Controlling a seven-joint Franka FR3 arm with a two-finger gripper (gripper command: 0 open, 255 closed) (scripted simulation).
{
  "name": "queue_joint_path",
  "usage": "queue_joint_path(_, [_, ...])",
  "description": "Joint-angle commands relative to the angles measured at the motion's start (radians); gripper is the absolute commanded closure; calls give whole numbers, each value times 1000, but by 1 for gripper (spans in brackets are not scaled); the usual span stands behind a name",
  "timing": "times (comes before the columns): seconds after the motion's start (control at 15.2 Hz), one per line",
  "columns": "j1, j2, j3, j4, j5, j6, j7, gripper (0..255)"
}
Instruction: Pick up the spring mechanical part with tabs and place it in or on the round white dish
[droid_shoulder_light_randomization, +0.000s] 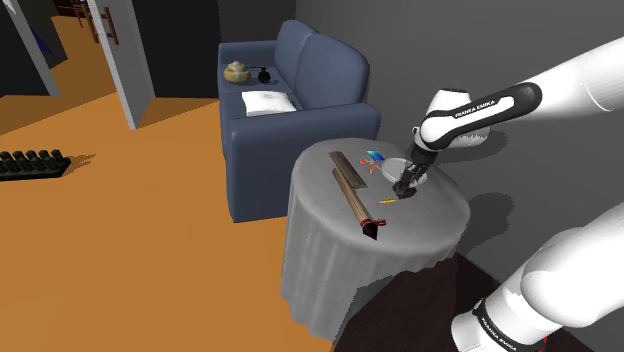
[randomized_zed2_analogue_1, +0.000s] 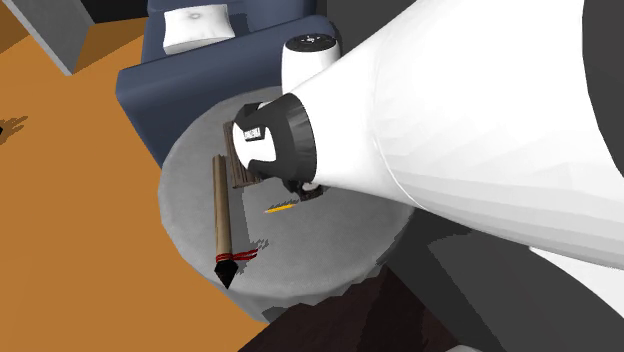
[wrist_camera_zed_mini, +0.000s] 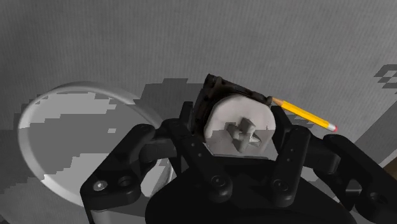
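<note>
The blue sofa stands just behind the worktop and to its left in the shoulder view, close beside it. Nearer you is the round worktop under its grey cloth, and the white arm reaches down onto its far right part. A long brown stick with red binding lies across the middle of the worktop, clear of where you are working.

The round white dish sits on the cloth just beside the claw, with a low rim and a shallow floor. The claw is clamped on the spring part: its black fingers press on either side of the part's pale round face, which has a cross-shaped boss, and a dark brown backing shows behind it. You cannot tell whether the part is clear of the cloth.

Expect the part to be light and stiff. Its smooth pale face may slip, so trust the grip across its flanks, and mind that the dark edges could catch. A yellow pencil lies on the cloth just beyond the part.
</note>
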Motion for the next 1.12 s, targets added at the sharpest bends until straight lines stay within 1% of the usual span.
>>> queue_joint_path(0.0, [0,3,0,-2,0,2,0,255])
queue_joint_path(0.46, [0,3,0,-2,0,2,0,255])
queue_joint_path(1.06, [-5,-80,12,54,-20,-135,18,255])
